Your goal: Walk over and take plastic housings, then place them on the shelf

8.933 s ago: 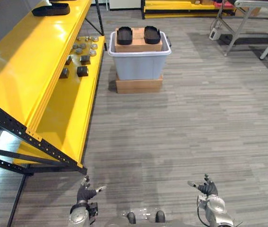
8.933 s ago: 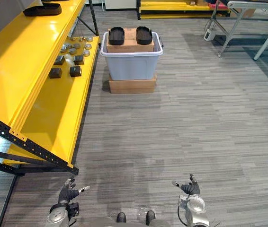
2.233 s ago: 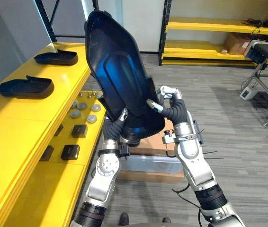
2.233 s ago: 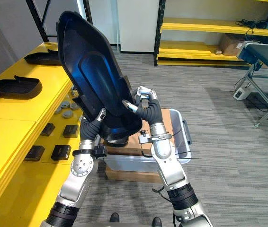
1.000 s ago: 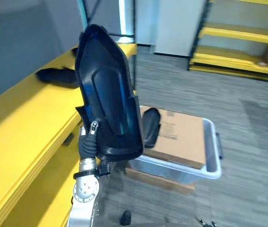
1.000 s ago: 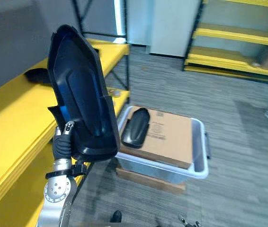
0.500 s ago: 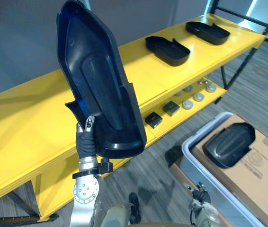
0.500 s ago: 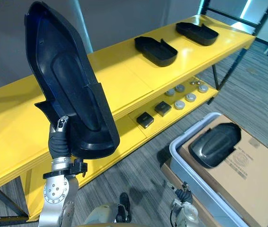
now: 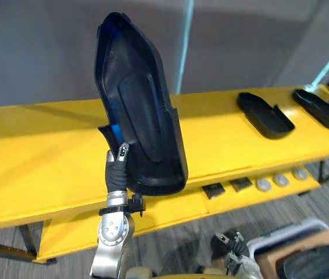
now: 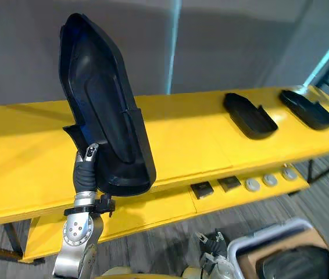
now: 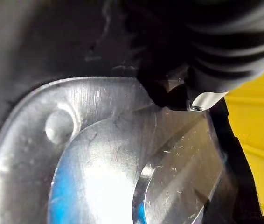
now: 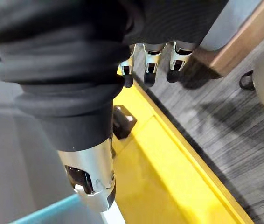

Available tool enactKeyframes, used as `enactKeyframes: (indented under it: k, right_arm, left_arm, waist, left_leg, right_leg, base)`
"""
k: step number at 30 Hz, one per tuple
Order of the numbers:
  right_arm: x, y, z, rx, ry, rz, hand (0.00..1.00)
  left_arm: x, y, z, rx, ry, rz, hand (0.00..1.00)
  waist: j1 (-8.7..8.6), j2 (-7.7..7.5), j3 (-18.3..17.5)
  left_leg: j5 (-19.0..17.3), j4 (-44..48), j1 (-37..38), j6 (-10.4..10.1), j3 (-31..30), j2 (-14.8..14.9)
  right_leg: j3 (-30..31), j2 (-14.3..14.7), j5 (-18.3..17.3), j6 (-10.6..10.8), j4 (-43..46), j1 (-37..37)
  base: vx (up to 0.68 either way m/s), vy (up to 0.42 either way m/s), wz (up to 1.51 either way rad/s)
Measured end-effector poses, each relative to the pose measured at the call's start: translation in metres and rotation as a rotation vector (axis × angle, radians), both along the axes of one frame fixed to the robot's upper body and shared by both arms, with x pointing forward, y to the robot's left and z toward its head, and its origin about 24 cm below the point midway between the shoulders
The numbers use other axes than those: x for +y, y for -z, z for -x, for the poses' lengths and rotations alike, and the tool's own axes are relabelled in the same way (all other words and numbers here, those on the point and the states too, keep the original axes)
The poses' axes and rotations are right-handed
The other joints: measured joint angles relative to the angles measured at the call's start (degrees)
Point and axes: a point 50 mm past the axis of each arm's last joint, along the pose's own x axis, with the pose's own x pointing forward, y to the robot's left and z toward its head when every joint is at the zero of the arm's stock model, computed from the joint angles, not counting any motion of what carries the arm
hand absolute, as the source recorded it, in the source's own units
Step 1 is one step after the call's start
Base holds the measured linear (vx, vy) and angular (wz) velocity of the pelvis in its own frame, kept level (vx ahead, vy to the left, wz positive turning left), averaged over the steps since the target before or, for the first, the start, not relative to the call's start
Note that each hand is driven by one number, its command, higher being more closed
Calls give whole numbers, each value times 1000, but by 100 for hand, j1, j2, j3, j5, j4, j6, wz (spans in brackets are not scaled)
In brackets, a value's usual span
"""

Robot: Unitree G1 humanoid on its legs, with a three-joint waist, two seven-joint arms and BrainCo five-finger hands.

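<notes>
The tall black plastic housing [image 9: 141, 116] hides most of the left hand [image 9: 117, 170]; the picture edge cuts the grey plastic tub [image 10: 257, 236], near right.

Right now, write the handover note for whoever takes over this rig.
Left hand: shut on the large black plastic housing, held upright in front of the yellow shelf.
Right hand: low, open, empty.
Done: two black housings lie on the shelf's top board.
Left: set down the held one; another black housing sits in the grey bin.
</notes>
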Motion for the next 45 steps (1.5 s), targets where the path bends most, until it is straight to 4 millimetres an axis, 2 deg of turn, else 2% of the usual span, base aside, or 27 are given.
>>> enactKeyframes:
  k: [1, 2, 4, 6, 9, 11, 12, 16, 19, 22, 27, 28, 32, 35, 44, 45]
  right_arm:
    - [-2, -1, -1, -3, 0, 5, 0]
    - [-5, -1, -1, -2, 5, 12, 0]
    - [-9, -1, 2, 2, 22, 17, 0]
    - [-11, -1, 2, -3, 33, 19, 0]
    - [-5, 3, 6, 20, 37, -2, 0]
    - [-3, 9, 13, 57, 36, -12, 0]
    - [-3, 10, 16, 67, 38, -13, 0]
    - [-4, 15, 22, 105, 38, -12, 0]
    - [-3, 16, 21, 117, 19, -4, 0]
    - [-2, 18, 24, 132, 7, -4, 0]
    - [-1, 18, 24, 131, -21, -6, 0]
    - [-1, 18, 24, 132, -24, -3, 0]
    - [-3, 18, 23, 132, -42, 6, 0]
    - [-4, 18, 26, 136, -50, 7, 0]
    - [-10, 19, 29, 160, -70, 18, 0]
    - [-10, 18, 29, 158, -70, 19, 0]
  left_arm:
    - [-2, 3, -1, 13, 5, 5, 100]
    - [-5, 5, -1, 23, 16, 12, 100]
    - [-9, 9, -2, 43, 24, 18, 100]
    - [-9, 11, -3, 52, 26, 14, 100]
    - [-9, 18, -12, 75, 37, -20, 100]
    - [-9, 24, -22, 104, 39, -58, 100]
    - [-9, 25, -25, 106, 35, -71, 100]
    - [6, 33, -52, 154, -49, -173, 100]
    - [20, 39, -70, 209, -128, -221, 100]
    - [33, 46, -82, 267, -187, -261, 100]
    - [53, 56, -89, 346, -287, -292, 100]
    - [57, 58, -89, 365, -305, -291, 100]
    - [74, 64, -93, 425, -374, -289, 100]
    - [87, 69, -95, 472, -413, -292, 100]
    - [97, 60, -112, 477, -445, -269, 100]
    - [99, 60, -115, 490, -445, -270, 0]
  waist:
    - [-9, 26, -6]
    - [-11, 68, -19]
    - [4, 96, -78]
    - [7, 70, -135]
    - [18, 50, -155]
    - [-7, 54, -172]
    - [-19, 46, -177]
    - [-244, 159, -282]
    - [-355, 175, -287]
    - [-468, 178, -287]
    - [-503, 197, -274]
    - [-510, 197, -275]
    - [-545, 233, -257]
    - [-618, 219, -255]
    - [-746, 199, -210]
    - [-772, 196, -208]
  left_leg:
    - [102, -193, 51, -167, 192, 90]
    - [126, -287, 107, -200, 305, 147]
    - [225, -611, 308, -56, 500, 211]
    - [337, -810, 415, -13, 572, 206]
    - [483, -1073, 485, -20, 676, 236]
    - [628, -1332, 674, -69, 801, 291]
    - [651, -1382, 712, -71, 836, 291]
    - [776, -1744, 898, 56, 970, 311]
    - [981, -2002, 963, 21, 1027, 296]
    - [1069, -2136, 977, 75, 1041, 297]
    - [1132, -2200, 958, 143, 1044, 295]
    - [1184, -2254, 957, 86, 1044, 292]
    - [1574, -2791, 924, 65, 1017, 313]
    - [1669, -2953, 916, 7, 1031, 336]
    - [1682, -2965, 719, -18, 1135, 407]
    - [1682, -2965, 718, -18, 1146, 407]
  right_leg:
    - [-106, 18, 2, -30, -136, 105]
    - [-166, 58, 4, -33, -244, 225]
    - [-220, 127, 5, -35, -420, 401]
    - [-211, 160, 31, -70, -604, 466]
    - [-174, 258, 199, -149, -932, 535]
    - [14, 380, 437, -218, -1223, 654]
    - [55, 389, 465, -189, -1281, 683]
    - [196, 494, 679, -183, -1668, 773]
    - [306, 527, 899, -164, -1917, 770]
    - [397, 564, 1016, -144, -2071, 761]
    - [527, 598, 1122, -137, -2223, 740]
    - [551, 599, 1136, -139, -2228, 708]
    - [571, 669, 1352, -234, -2306, 451]
    - [581, 712, 1419, -224, -2470, 455]
    - [708, 818, 1414, -217, -2724, 359]
    - [717, 819, 1414, -217, -2725, 357]
  base:
    - [257, -236, 62]
    - [155, -122, 38]
    - [151, -99, 11]
    - [127, -53, -2]
    - [80, -25, -8]
    - [39, 0, -28]
    - [38, 11, -23]
    - [4, 8, -21]
    - [-45, 6, -25]
    - [-69, -5, -9]
    - [-148, -22, -8]
    - [-185, -33, -4]
    - [-206, -43, -2]
    - [-205, -47, -1]
    - [-65, -28, -4]
    - [15, -1, -4]
